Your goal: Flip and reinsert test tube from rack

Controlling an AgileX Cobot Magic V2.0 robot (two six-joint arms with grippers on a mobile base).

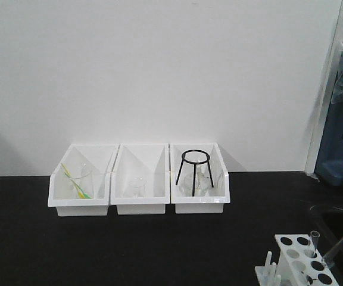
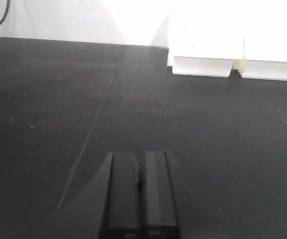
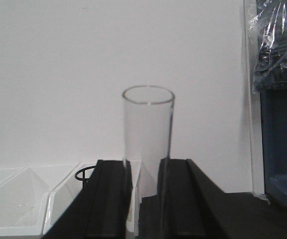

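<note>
Two claws show different states. The right claw (image 3: 144,172) pinches the test tube (image 3: 148,129) between its dark fingers (image 3: 111,199), one on each side of the glass, and the tube is tilted well over. In the front view the test tube (image 1: 312,244) is in the air at the right side of the rack (image 1: 284,257), which sits at the near right corner of the black tabletop (image 1: 130,250). The left claw (image 2: 140,162) is pressed together with only a thin seam between the fingers, above bare tabletop. Three white bins stand side by side against the wall: the left bin (image 1: 79,210), the middle bin (image 1: 140,208) and the right bin (image 1: 200,208), which holds a black tripod (image 1: 193,179).
</note>
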